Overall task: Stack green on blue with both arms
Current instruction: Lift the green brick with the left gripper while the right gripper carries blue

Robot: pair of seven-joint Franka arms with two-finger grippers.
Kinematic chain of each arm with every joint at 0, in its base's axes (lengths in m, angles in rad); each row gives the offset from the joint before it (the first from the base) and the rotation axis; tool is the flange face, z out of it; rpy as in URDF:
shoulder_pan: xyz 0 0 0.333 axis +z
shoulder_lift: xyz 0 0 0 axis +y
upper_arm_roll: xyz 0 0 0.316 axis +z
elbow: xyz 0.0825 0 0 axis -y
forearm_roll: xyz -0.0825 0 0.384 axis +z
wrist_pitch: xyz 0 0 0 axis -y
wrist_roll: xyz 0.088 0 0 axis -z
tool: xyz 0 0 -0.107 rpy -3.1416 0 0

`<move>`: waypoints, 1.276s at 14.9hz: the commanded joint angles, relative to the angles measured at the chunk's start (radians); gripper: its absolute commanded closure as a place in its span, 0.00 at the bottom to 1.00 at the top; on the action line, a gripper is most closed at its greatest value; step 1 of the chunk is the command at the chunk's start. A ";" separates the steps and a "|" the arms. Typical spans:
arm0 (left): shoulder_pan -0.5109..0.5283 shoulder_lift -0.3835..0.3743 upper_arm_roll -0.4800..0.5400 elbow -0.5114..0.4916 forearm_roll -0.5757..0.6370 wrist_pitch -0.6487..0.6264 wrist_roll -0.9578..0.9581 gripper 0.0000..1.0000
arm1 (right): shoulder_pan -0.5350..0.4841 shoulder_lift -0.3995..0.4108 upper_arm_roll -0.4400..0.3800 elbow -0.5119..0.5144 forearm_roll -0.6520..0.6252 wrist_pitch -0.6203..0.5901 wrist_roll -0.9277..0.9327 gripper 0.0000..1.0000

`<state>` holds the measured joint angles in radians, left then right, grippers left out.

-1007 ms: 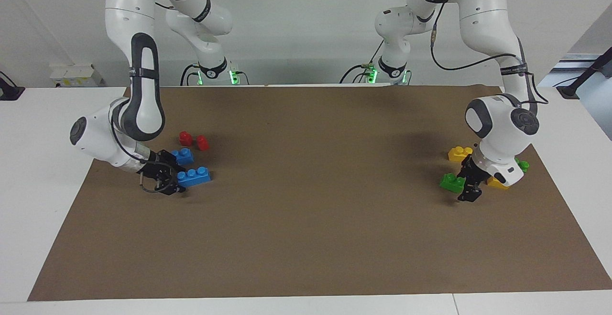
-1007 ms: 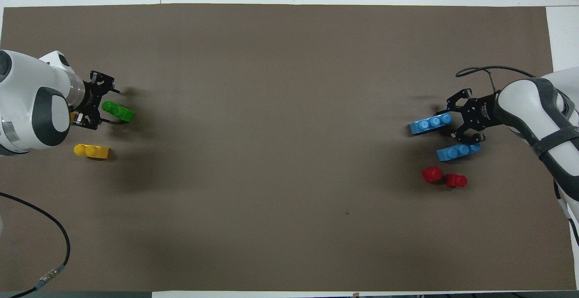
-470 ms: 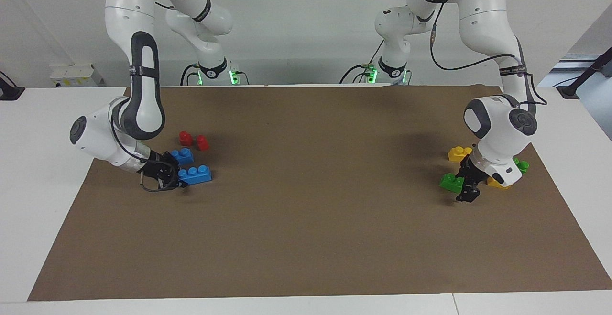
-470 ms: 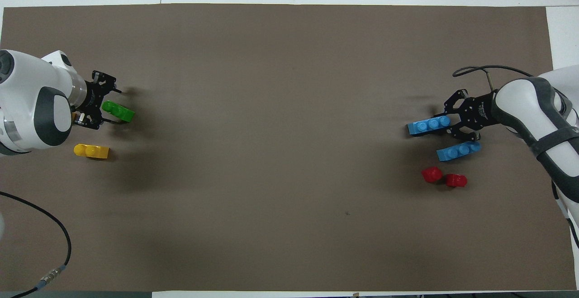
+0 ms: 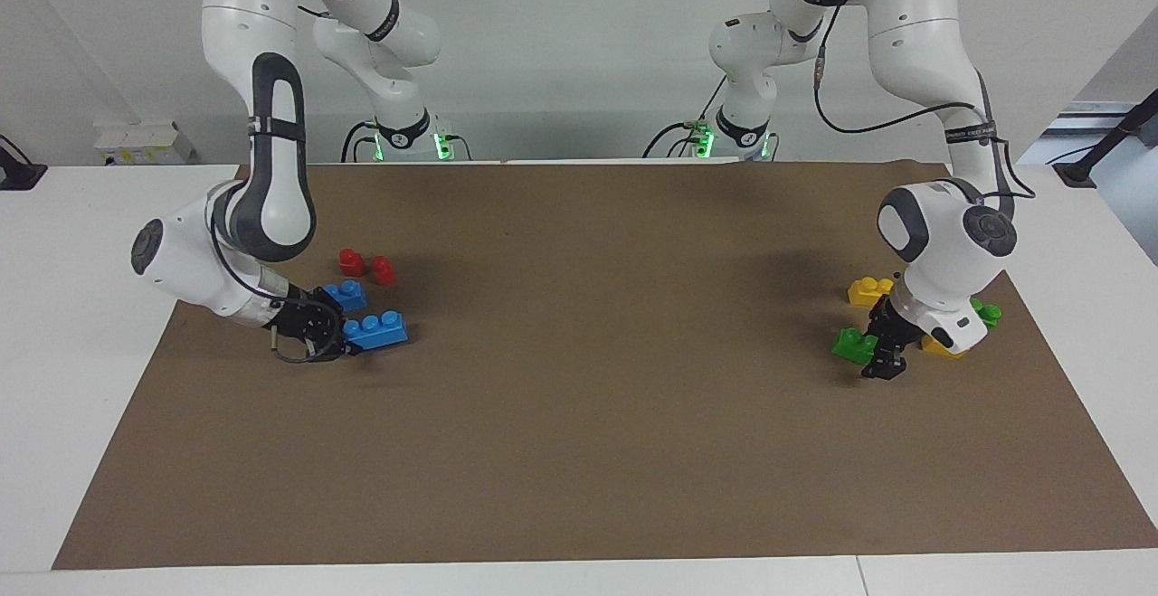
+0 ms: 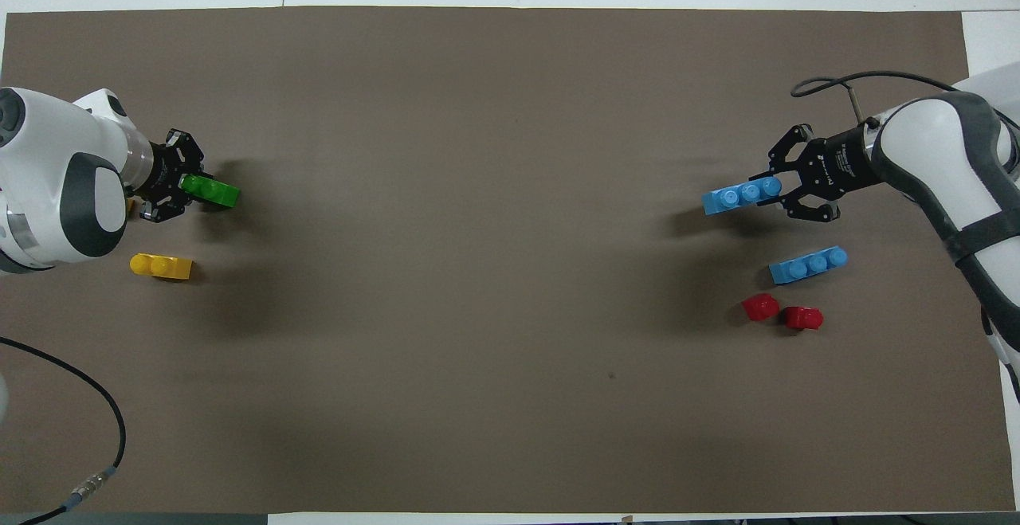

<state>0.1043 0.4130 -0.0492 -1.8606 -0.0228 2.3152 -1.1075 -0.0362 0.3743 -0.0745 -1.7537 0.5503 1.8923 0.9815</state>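
Note:
My right gripper [image 5: 348, 335] is shut on one end of a blue three-stud brick [image 5: 377, 329] and holds it just above the brown mat, casting a shadow; in the overhead view the gripper [image 6: 777, 191] and brick [image 6: 741, 194] are beside a second blue brick [image 6: 809, 264] lying on the mat. My left gripper [image 5: 876, 352] is shut on a green two-stud brick [image 5: 851, 344] low at the mat, also seen from overhead [image 6: 191, 188], with the brick [image 6: 211, 190] sticking out toward the middle. A second green brick [image 5: 987, 313] lies partly hidden by the left wrist.
Two red pieces [image 5: 351, 261] [image 5: 384, 270] lie nearer to the robots than the blue bricks. A yellow brick [image 5: 868, 289] lies nearer to the robots than the green one, another yellow [image 5: 941, 348] under the left wrist. A brown mat [image 5: 579, 397] covers the table.
The right gripper closed on the blue brick, lifted it and carried it away from the second blue brick. The left gripper's fingers closed on the green brick, which turned straight.

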 commanded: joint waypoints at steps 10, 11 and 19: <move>-0.057 -0.117 0.002 0.121 -0.078 -0.279 -0.049 1.00 | 0.307 -0.089 0.005 -0.039 0.083 0.062 0.357 1.00; -0.069 -0.143 0.002 0.120 -0.078 -0.316 -0.084 1.00 | 0.340 -0.098 0.005 -0.067 0.083 0.103 0.391 1.00; -0.257 -0.267 0.006 0.110 -0.074 -0.419 -0.461 1.00 | 0.473 -0.149 0.007 -0.297 0.094 0.436 0.460 1.00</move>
<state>-0.1023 0.1767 -0.0601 -1.7219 -0.0829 1.9153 -1.4904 0.4083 0.2796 -0.0644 -1.9633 0.6226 2.2534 1.4256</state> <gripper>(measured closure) 0.652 0.648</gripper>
